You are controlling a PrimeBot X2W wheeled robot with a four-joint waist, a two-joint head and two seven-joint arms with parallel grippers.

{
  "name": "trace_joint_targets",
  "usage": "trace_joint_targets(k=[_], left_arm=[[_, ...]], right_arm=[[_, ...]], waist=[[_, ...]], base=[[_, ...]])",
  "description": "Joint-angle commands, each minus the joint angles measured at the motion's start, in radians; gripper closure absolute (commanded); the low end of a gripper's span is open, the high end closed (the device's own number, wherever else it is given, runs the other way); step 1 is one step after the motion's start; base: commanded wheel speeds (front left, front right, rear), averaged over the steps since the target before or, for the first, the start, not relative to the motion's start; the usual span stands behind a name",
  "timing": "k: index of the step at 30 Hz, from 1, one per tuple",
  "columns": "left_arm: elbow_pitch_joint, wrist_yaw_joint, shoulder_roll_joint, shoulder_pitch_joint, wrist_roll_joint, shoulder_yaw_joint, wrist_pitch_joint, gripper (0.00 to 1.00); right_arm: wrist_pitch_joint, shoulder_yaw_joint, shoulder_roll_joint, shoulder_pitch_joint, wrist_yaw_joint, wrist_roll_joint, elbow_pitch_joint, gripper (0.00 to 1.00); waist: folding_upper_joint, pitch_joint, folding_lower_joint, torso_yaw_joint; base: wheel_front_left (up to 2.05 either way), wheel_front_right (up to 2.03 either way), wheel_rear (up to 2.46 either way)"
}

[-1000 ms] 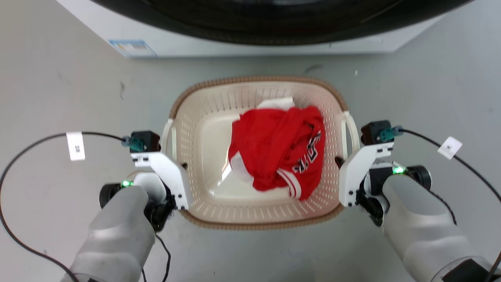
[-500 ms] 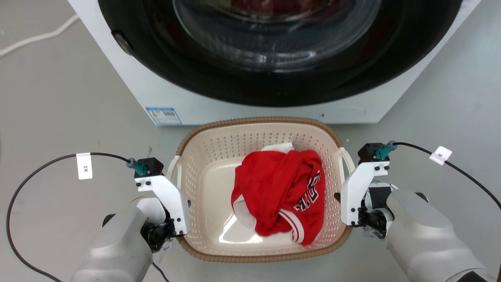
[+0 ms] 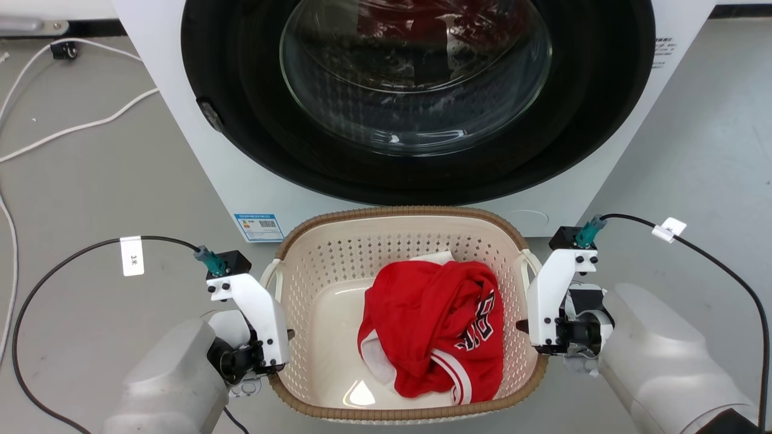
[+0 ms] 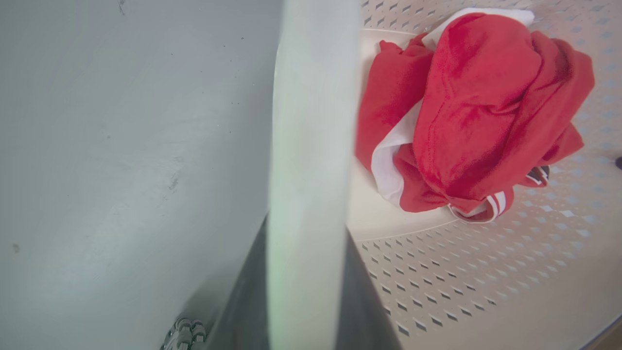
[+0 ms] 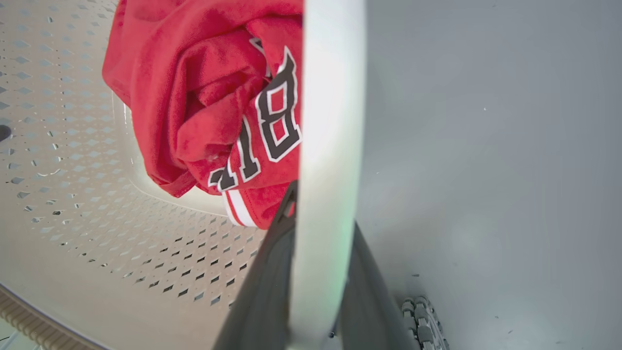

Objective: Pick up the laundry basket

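Observation:
The cream laundry basket (image 3: 398, 212), with perforated walls and a brown woven-look rim, sits between my two arms in front of the washing machine. A crumpled red jersey (image 3: 434, 325) lies inside it. My left gripper (image 3: 286, 335) is shut on the basket's left white loop handle (image 3: 271, 272). My right gripper (image 3: 522, 325) is shut on the right handle (image 3: 532, 259). In the left wrist view the handle (image 4: 311, 121) runs up between the dark fingers (image 4: 359, 291) of my left gripper (image 4: 306, 233). The right wrist view shows the same: handle (image 5: 333, 121), right gripper (image 5: 323, 214).
A white washing machine (image 3: 181, 150) with a round dark glass door (image 3: 416, 78) stands right behind the basket. White cables (image 3: 78, 126) lie on the grey floor at the left. Black cables (image 3: 66, 259) loop out from both wrists.
The head view has shifted, bringing the washing machine's door into the picture. The basket, held at both handles, now overlaps the machine's lower front. Both grippers keep their hold.

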Motion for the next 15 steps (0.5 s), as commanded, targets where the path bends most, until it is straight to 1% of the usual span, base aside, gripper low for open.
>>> trace_joint_targets(k=[1,7,15], left_arm=[[-0.006,-0.013,0.001,-0.011,-0.013,-0.002,0.009,1.00],[0.005,-0.013,0.003,0.019,-0.046,-0.011,0.048,1.00],[0.013,-0.013,-0.005,0.055,-0.068,-0.023,0.060,1.00]], right_arm=[[0.027,-0.002,0.004,-0.008,0.005,0.014,0.009,1.00],[0.088,-0.008,0.009,0.003,0.005,0.033,0.040,1.00],[0.088,-0.005,0.015,0.024,0.005,0.038,0.055,1.00]], waist=[[0.0000,-0.014,0.0002,-0.004],[0.0000,-0.049,0.0002,-0.010],[0.0000,-0.079,0.0002,-0.011]], base=[[0.00,0.00,0.00],[0.00,0.00,0.00],[0.00,0.00,0.00]])
